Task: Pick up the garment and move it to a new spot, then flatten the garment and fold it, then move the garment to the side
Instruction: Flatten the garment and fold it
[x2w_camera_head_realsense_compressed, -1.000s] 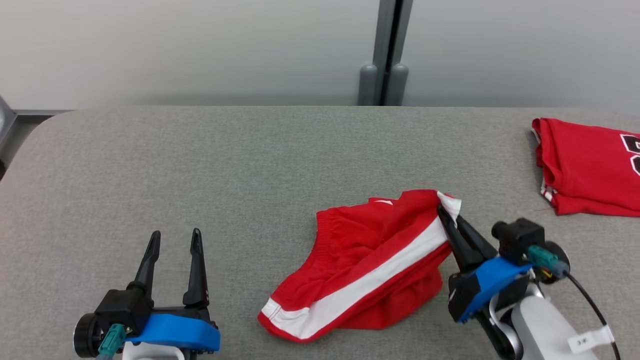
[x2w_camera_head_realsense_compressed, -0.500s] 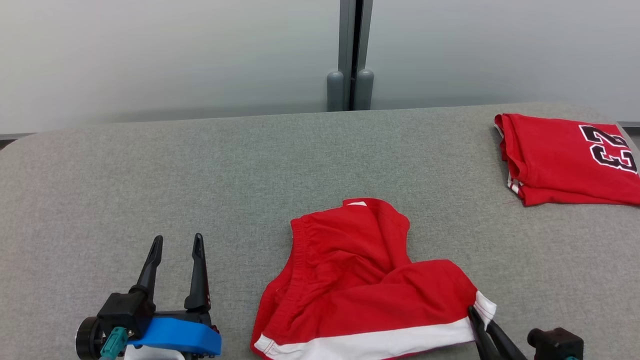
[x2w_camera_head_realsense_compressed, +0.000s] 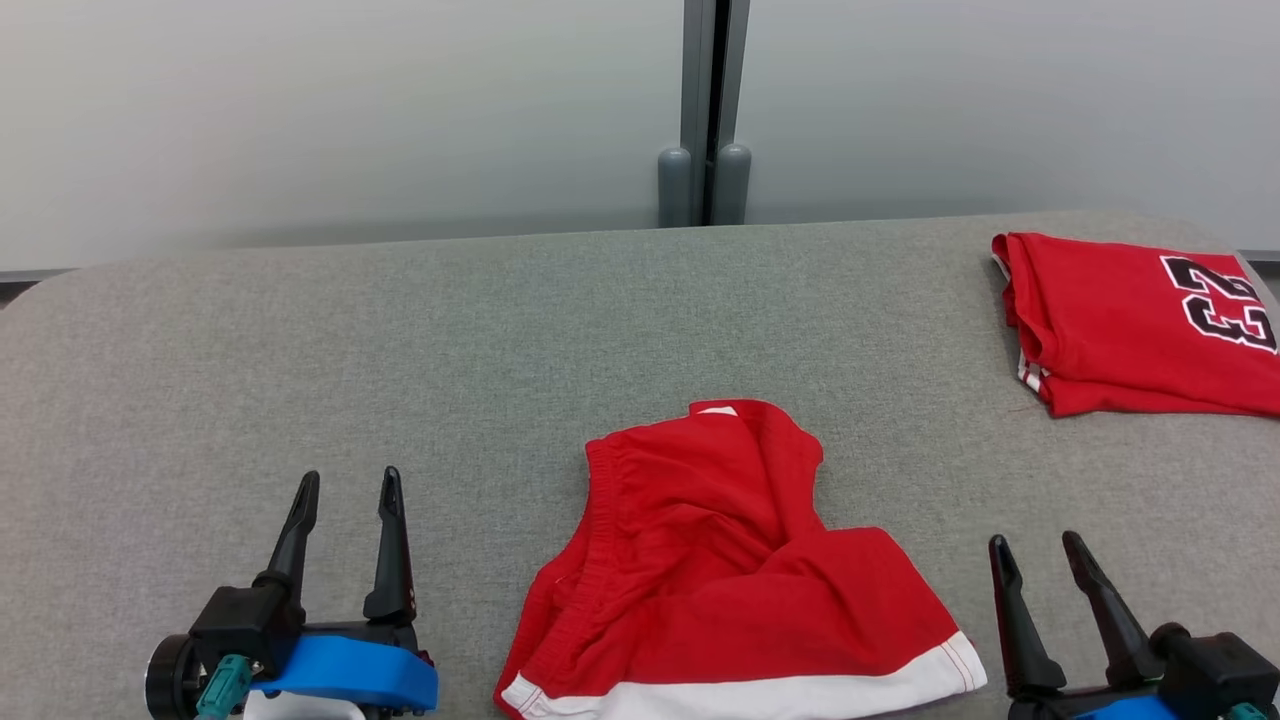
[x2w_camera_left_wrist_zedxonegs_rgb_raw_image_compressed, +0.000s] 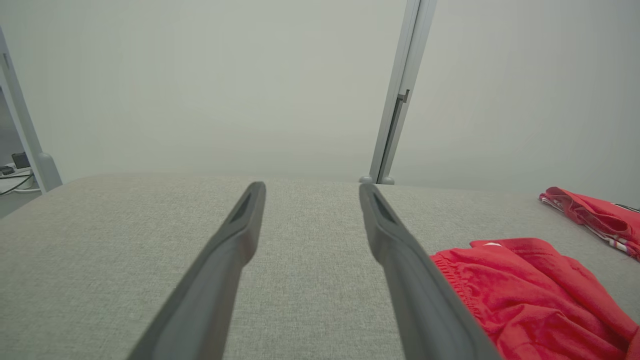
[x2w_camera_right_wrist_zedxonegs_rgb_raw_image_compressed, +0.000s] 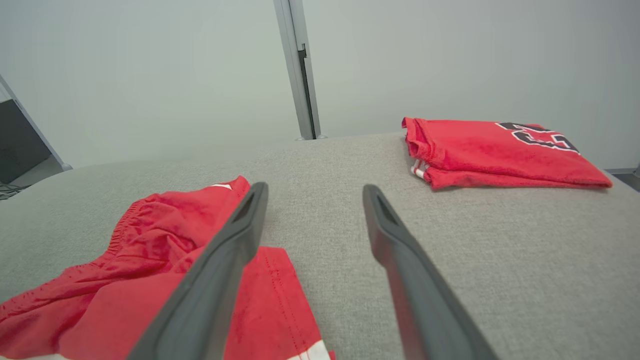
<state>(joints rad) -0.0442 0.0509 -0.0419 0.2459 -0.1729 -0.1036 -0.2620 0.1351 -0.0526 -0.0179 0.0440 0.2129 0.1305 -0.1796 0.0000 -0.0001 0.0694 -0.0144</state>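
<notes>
Garment: the red shorts (x2w_camera_head_realsense_compressed: 740, 580) lay crumpled on the grey table (x2w_camera_head_realsense_compressed: 400, 330), close to its near edge and between the two grippers.
Lie of the cloth: a thick diagonal fold crossed the middle. The white hem band (x2w_camera_head_realsense_compressed: 760, 695) ran along the near side and the elastic waistband (x2w_camera_head_realsense_compressed: 590, 520) ran up the left side.
Left gripper: the left gripper (x2w_camera_head_realsense_compressed: 350, 478) sat at the lower left, well apart from the shorts, with its fingers spread and nothing between them.
Right gripper: the right gripper (x2w_camera_head_realsense_compressed: 1035, 545) stood just beside the right corner of the hem without touching it, its fingers parted and empty.
Other cloth: a folded red jersey (x2w_camera_head_realsense_compressed: 1130, 320) lay at the far right, well apart from the shorts.
Step in hand: this was probably the flattening, since the shorts looked set down in their spot but nothing was smooth or folded yet.
Doing it well: each gripper would best take an outer corner, the left at the near end of the waistband and the right at the hem corner. Both would then draw outward, low over the table, so the middle fold pulled out.
Grip: a shallow pinch at the very edge would serve best (a deep bite would probably catch both layers and drag the lump along).
Risk: lifting the cloth high would likely let it bunch again, and the fabric looked light enough to slip from a loose pinch.
</notes>
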